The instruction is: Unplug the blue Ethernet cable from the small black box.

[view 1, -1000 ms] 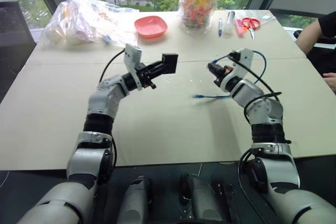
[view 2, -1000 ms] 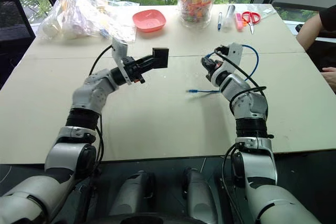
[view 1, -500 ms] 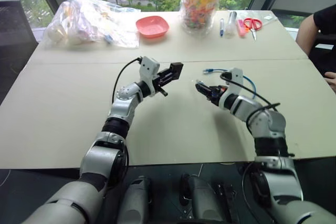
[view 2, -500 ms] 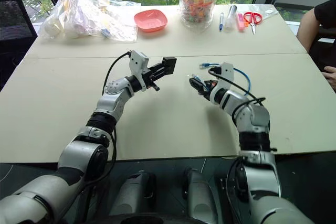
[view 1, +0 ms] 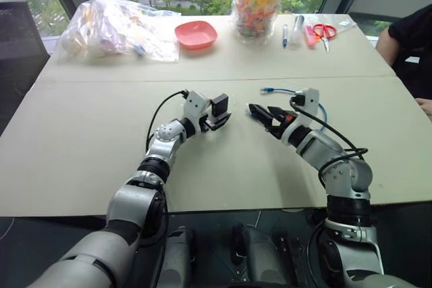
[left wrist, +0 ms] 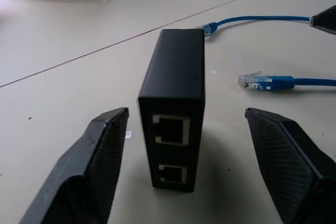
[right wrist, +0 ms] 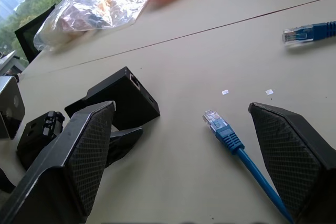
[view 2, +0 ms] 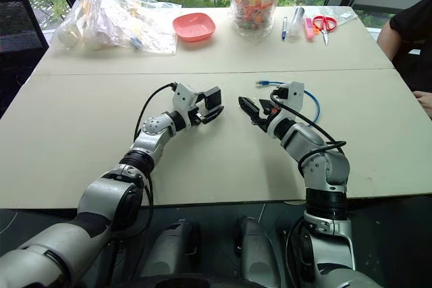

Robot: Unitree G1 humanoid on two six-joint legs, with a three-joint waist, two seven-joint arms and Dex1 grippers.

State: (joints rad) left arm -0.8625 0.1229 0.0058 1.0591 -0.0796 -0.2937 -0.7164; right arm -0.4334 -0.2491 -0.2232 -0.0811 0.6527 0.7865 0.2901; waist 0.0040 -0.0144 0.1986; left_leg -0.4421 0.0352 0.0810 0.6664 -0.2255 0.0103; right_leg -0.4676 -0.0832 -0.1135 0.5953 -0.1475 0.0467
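Between your two grippers, at table centre, the small black box (left wrist: 172, 108) stands on edge on the table (view 1: 81, 139), both its sockets empty. The blue Ethernet cable (right wrist: 237, 146) is already out: one clear plug lies on the tabletop just beside the right gripper (right wrist: 194, 145), and the far plug rests toward one o'clock from the box. The left gripper (left wrist: 202, 166) has its fingers spread wide on either side of the box, touching neither face. The right gripper's fingers are also wide apart, holding nothing.

The unplugging looks done, so I'd judge the step in hand is simply clearing away. Draw the left arm straight back toward eight o'clock so a finger doesn't clip the box and topple it. Pull the right arm back too, clear of the loose cable near its wrist.

A second ago you held the box raised in the closed left gripper, and the right gripper pinched the cable. The left has since lowered toward the table, and both have let go.

Beyond, at twelve o'clock, sit a pink bowl (view 1: 194, 33) and a jar (view 1: 256, 1).
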